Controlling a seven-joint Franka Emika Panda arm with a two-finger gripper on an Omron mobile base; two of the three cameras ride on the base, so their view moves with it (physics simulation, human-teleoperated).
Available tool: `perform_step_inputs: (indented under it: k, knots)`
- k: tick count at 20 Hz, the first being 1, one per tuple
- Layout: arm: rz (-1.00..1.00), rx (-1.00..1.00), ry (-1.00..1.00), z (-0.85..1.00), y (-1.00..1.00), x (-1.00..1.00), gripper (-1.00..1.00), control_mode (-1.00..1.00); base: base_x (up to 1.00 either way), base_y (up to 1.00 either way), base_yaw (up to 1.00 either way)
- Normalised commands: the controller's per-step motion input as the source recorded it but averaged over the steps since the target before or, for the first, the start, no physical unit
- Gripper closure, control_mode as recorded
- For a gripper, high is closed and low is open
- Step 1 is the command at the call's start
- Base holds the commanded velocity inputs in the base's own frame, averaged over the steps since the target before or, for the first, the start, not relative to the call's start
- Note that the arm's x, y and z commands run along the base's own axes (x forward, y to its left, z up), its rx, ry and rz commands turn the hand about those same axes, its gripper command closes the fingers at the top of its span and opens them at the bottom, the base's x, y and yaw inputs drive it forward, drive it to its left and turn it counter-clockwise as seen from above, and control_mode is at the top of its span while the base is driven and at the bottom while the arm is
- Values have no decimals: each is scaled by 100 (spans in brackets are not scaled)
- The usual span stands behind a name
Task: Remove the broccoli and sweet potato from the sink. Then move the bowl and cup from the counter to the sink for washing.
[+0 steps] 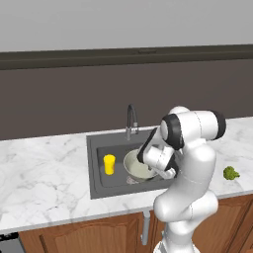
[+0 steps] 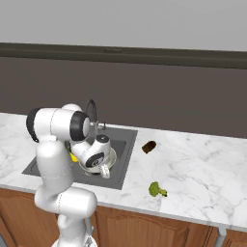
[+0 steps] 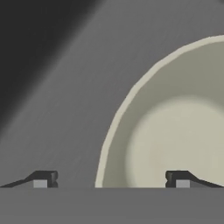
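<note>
The grey-green bowl [image 1: 135, 165] with its cream inside [image 3: 175, 131] sits in the dark sink [image 1: 99, 148], and the yellow cup [image 1: 109, 164] stands upright just left of it. My gripper [image 3: 111, 179] hangs low over the bowl and is open. Its fingertips [image 3: 43, 179] stand far apart on either side of the bowl's rim, gripping nothing. On the counter [image 2: 193, 164] right of the sink lie the brown sweet potato [image 2: 149, 146] and, nearer the front edge, the broccoli [image 2: 155, 189], which also lies far right in the left base view [image 1: 230, 173].
The curved chrome faucet [image 1: 131, 121] rises at the sink's back edge, close behind my arm. A dark wall runs behind the counter. White marble stretches to the left [image 1: 44, 173] of the sink.
</note>
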Motion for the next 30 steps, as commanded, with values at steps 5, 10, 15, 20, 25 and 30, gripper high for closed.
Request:
perform_step_inputs:
  k: [5, 10, 15, 20, 25, 30]
  knots:
    - [6, 0, -2, 30, -1, -6, -100, -100, 0, 0, 0]
    - [0, 0, 0, 34, 0, -8, -100, -100, 0, 0, 0]
    - [0, 0, 0, 38, 0, -3, -100, -100, 0, 0, 0]
    - [-1, 0, 0, 37, 0, -8, -100, -100, 0, 0, 0]
    - [-7, -1, 0, 34, -1, -18, -100, -100, 0, 0, 0]
    - [-11, -1, 0, 36, 0, -18, -100, -100, 0, 0, 0]
